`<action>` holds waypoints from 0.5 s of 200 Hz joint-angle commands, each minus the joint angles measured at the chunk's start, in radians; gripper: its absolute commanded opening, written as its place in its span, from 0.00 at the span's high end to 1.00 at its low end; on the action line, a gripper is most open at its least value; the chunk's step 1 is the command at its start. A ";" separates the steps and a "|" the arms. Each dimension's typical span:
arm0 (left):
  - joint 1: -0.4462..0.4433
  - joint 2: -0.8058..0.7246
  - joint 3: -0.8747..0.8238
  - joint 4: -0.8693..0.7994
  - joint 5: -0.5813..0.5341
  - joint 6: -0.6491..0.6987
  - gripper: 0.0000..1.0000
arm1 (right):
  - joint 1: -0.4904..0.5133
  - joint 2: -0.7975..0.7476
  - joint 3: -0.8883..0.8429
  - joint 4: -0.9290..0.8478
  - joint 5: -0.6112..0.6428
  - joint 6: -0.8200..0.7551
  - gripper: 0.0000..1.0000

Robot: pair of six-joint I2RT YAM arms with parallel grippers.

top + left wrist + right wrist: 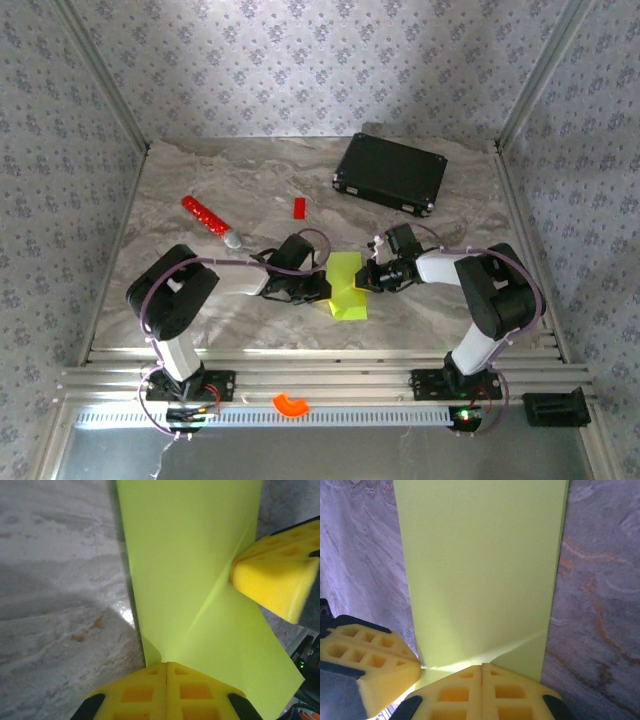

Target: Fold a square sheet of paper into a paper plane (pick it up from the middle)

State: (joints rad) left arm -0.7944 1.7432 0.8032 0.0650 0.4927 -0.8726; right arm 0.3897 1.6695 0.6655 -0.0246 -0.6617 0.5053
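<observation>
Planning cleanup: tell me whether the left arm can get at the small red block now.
Probably not yet. The table between the left gripper and the red block looks bare, but that gripper is shut on the sheet of paper, so it must let go first.

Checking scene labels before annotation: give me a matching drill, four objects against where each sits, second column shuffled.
Things:
1. lime yellow-green paper sheet
2. black rectangular case
3. small red block
4. orange ring piece

Places:
A. on the aluminium rail at the near edge
B. far right part of the table
C. pinched by the left gripper and the right gripper
D. mid-table, left of the case

Pairs: 1-C, 2-B, 3-D, 4-A
</observation>
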 commanded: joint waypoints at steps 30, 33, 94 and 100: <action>-0.007 -0.060 0.042 -0.032 -0.022 0.003 1.00 | -0.001 0.049 -0.051 -0.132 0.221 -0.004 1.00; -0.007 -0.059 0.042 -0.030 -0.021 0.003 1.00 | -0.001 0.050 -0.049 -0.134 0.221 -0.004 1.00; -0.011 0.004 0.026 0.078 0.035 -0.040 1.00 | -0.001 0.056 -0.045 -0.137 0.221 -0.005 1.00; -0.013 0.011 0.022 0.095 0.044 -0.046 1.00 | -0.001 0.056 -0.044 -0.138 0.224 -0.005 1.00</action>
State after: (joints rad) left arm -0.7963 1.7233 0.8162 0.0906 0.4938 -0.8928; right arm 0.3908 1.6688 0.6655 -0.0254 -0.6598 0.5053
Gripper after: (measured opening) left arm 0.053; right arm 0.051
